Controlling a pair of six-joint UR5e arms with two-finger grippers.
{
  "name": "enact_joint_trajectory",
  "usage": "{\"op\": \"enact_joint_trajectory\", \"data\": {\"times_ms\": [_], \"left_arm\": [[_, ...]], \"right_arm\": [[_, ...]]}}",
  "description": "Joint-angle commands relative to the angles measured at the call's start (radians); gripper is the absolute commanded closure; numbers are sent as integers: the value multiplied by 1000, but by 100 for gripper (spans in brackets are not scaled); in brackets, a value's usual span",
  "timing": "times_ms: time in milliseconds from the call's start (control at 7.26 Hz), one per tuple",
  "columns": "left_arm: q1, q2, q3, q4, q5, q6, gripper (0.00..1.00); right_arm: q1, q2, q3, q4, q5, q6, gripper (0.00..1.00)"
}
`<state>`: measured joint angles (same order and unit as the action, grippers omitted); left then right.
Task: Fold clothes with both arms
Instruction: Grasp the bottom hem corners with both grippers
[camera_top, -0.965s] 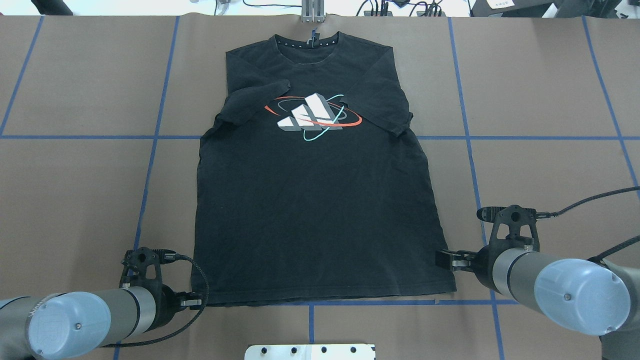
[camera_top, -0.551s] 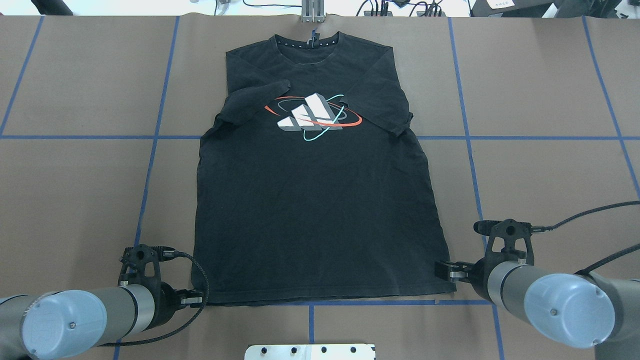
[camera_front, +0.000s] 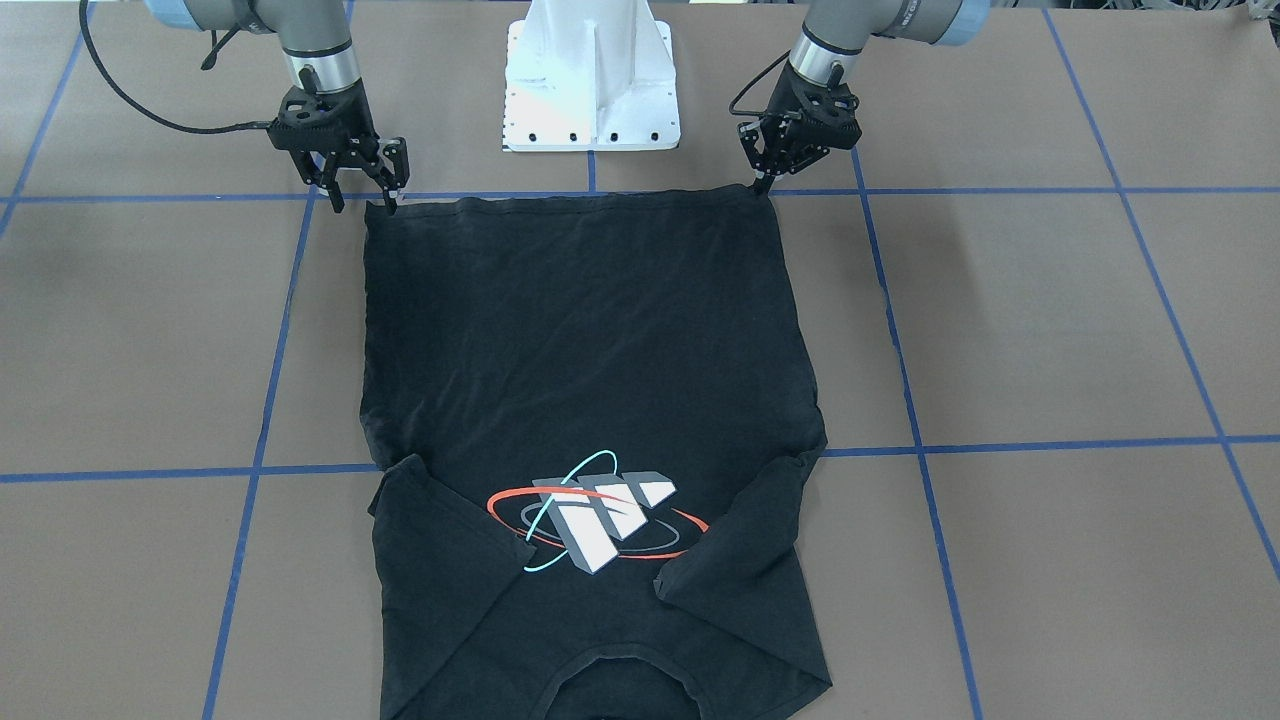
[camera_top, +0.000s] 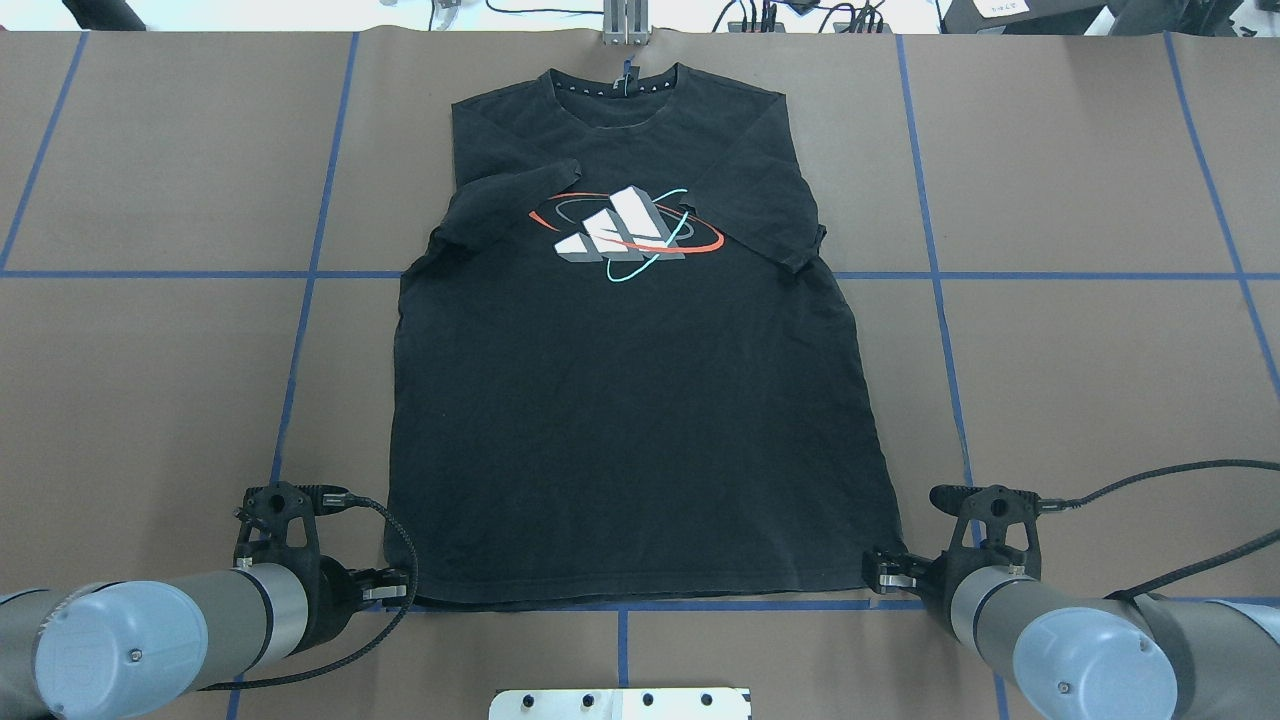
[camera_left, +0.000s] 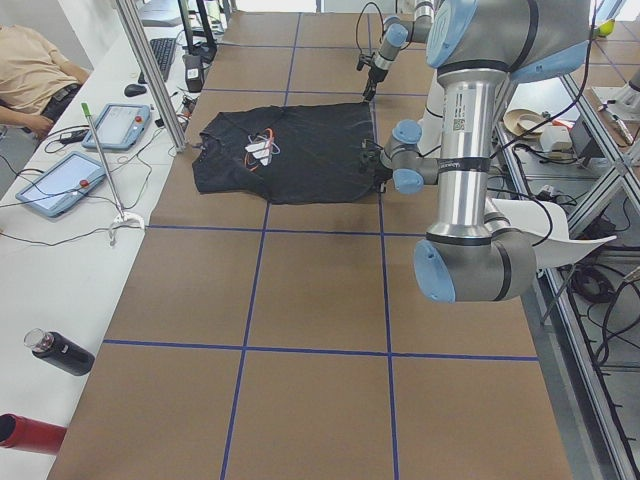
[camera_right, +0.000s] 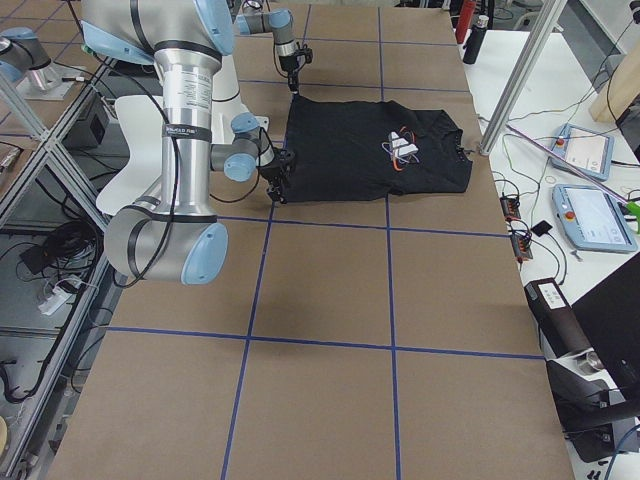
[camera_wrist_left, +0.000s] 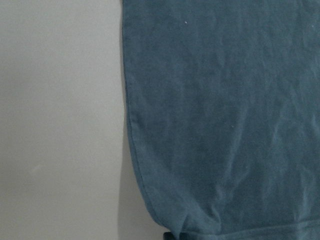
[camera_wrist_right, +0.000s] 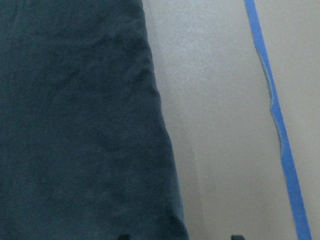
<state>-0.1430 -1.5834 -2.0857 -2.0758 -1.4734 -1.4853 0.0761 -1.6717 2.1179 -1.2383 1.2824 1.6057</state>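
The black T-shirt (camera_top: 630, 420) lies flat, print (camera_top: 625, 235) up, both sleeves folded inward, collar at the far edge. My left gripper (camera_top: 392, 593) is at the hem's near left corner, on the right in the front view (camera_front: 763, 183). It is shut on that corner, and the cloth (camera_wrist_left: 225, 125) puckers there. My right gripper (camera_top: 880, 578) is at the hem's near right corner. It is open in the front view (camera_front: 362, 200), and its fingertips straddle the shirt's edge (camera_wrist_right: 165, 150).
The white pedestal base (camera_front: 590, 80) stands just behind the hem, between the arms. Blue tape lines (camera_top: 940, 275) grid the brown table. A metal post (camera_top: 625, 25) stands beyond the collar. Tablets (camera_left: 60, 185) and bottles (camera_left: 60, 352) lie along the operators' side.
My right gripper has come down over the shirt's right hem corner. My left gripper has barely shifted.
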Motion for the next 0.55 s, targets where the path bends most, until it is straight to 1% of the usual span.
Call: {"op": "enact_joint_trajectory", "data": {"times_ms": [0, 138, 276, 413], "left_arm": [[-1, -1, 1, 0, 1, 0, 100], [-1, 0, 1, 0, 1, 0, 100], [-1, -1, 1, 0, 1, 0, 100], [-1, 0, 1, 0, 1, 0, 100]], "right_arm": [[-15, -2, -6, 11, -11, 11, 41], [-25, -2, -4, 11, -11, 26, 48], [-32, -2, -4, 11, -12, 31, 51], [-32, -2, -4, 11, -12, 34, 63]]}}
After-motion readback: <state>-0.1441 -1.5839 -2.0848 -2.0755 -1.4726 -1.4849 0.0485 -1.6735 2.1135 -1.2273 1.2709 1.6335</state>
